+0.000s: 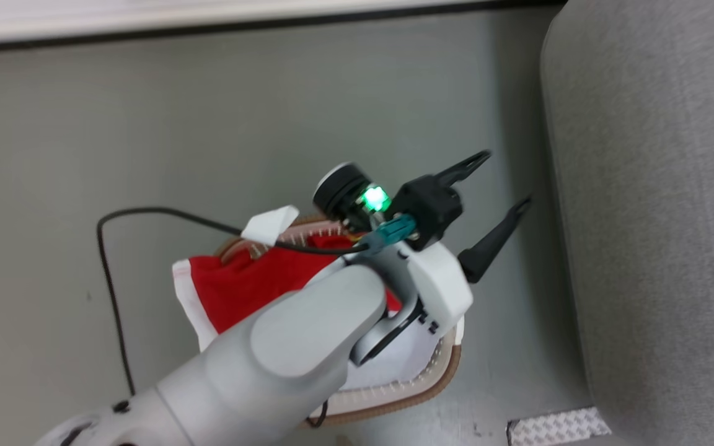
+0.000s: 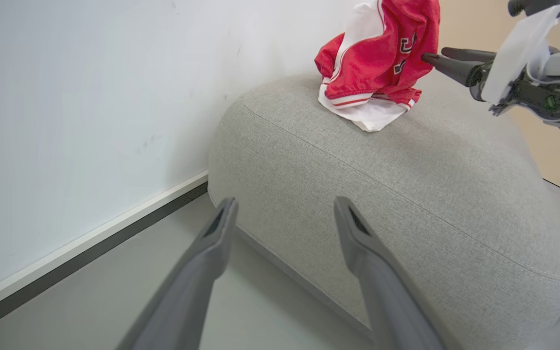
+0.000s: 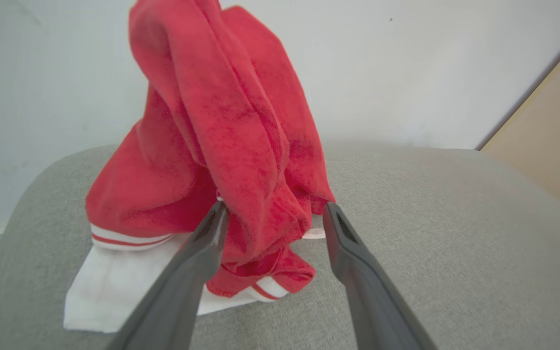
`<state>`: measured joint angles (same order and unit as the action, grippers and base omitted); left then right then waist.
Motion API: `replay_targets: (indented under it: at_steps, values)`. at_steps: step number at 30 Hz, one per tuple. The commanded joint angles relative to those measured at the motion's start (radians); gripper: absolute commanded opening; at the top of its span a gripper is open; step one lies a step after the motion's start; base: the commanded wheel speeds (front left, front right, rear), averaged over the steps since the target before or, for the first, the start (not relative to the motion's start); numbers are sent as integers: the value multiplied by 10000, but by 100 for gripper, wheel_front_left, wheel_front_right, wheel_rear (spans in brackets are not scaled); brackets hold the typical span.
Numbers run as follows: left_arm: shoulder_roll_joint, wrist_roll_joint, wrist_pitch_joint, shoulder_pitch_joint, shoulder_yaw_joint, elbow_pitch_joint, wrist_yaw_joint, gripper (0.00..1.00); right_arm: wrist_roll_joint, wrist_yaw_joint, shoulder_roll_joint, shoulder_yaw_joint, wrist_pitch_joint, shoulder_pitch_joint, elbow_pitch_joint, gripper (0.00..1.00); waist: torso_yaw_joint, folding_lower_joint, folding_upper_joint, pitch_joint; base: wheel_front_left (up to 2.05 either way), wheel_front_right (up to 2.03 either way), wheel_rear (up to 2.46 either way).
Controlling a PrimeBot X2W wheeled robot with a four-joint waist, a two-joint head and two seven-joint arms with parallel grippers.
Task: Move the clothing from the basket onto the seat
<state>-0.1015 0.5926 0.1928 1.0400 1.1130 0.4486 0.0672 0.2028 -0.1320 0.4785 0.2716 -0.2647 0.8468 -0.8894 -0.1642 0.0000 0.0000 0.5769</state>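
Straddling a red garment heaped on the grey seat, the right gripper stands with fingers spread wide, the cloth loose between them. More red clothing lies in the basket on the floor beside the seat, under the left forearm. The left gripper, wide open and empty, points away toward the seat, yet looks the nearer for the next pick.
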Motion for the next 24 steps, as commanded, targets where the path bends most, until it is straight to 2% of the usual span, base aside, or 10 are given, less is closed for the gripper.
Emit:
replay_targets:
  at_steps: [1,6,13,14,15,16,24]
  values:
    - [-174,229,126,-374,-43,35,33,100,8,23,-33,-14,5,-618,248,100,-93,0,0,-637,0,0,0]
    - [-475,492,416,-1092,-278,-33,215,100,140,23,-265,-123,5,-2069,1364,100,-116,0,0,-1413,0,0,0]
    - [-748,943,689,-2677,-866,-164,546,100,346,25,-1030,-49,5,-4406,4186,100,149,0,0,-2821,0,0,0]
    - [-748,943,689,-2677,-866,-164,546,100,346,25,-1030,-49,5,-4406,4186,100,149,0,0,-2821,0,0,0]
    - [-882,971,729,-3174,-1102,-236,707,100,277,23,-1293,-190,6,-5095,4948,100,267,0,0,-3225,0,0,0]
    - [-882,971,729,-3174,-1102,-236,707,100,277,23,-1293,-190,6,-5095,4948,100,267,0,0,-3225,0,0,0]
    - [-1428,471,714,-5311,-2862,-1346,1172,100,152,23,-2152,-762,5,-7276,7018,100,901,0,0,-4459,0,0,0]
